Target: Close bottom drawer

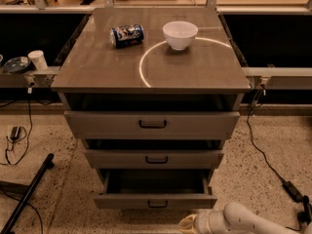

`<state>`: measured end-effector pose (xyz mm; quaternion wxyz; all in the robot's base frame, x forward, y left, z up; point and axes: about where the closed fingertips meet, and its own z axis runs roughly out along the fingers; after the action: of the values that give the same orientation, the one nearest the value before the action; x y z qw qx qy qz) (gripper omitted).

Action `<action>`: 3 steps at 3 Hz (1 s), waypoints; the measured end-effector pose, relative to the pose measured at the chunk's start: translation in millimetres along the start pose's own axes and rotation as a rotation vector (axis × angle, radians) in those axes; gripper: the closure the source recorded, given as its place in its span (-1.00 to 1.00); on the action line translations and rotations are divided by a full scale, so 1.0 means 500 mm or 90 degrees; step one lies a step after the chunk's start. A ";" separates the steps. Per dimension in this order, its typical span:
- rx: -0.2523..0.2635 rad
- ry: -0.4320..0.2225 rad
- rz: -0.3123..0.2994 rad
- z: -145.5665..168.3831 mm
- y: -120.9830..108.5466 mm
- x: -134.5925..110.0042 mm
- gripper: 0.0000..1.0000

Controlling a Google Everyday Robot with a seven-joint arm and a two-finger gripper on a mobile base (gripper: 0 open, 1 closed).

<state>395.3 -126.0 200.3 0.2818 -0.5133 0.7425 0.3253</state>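
Cabinet seen from the front and above, with the bottom drawer (155,201) at the foot of the stack. It is drawn out toward the camera so that its grey box interior lies exposed behind the narrow front panel, on which the small black handle (157,204) sits at centre. The gripper (189,224) is at the lower edge of the view, on the near side of that panel and to the right of the handle, low and close to the panel's right half but apparently not touching it. Whether it is spread or pressed together cannot be told, and it grasps nothing that can be seen. The panel's long axis runs left to right across the view, so the closing push must go square to it, away from the camera and into the cabinet. Since the gripper lies right of centre, a push from here would probably load the drawer off-centre (a shift toward the handle would even it). The middle drawer (154,158) and top drawer (152,125) above also stand partly out.
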 end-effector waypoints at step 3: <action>-0.003 -0.011 0.022 0.039 0.005 0.036 1.00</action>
<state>388.9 -120.6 175.1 0.2813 -0.4980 0.7481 0.3364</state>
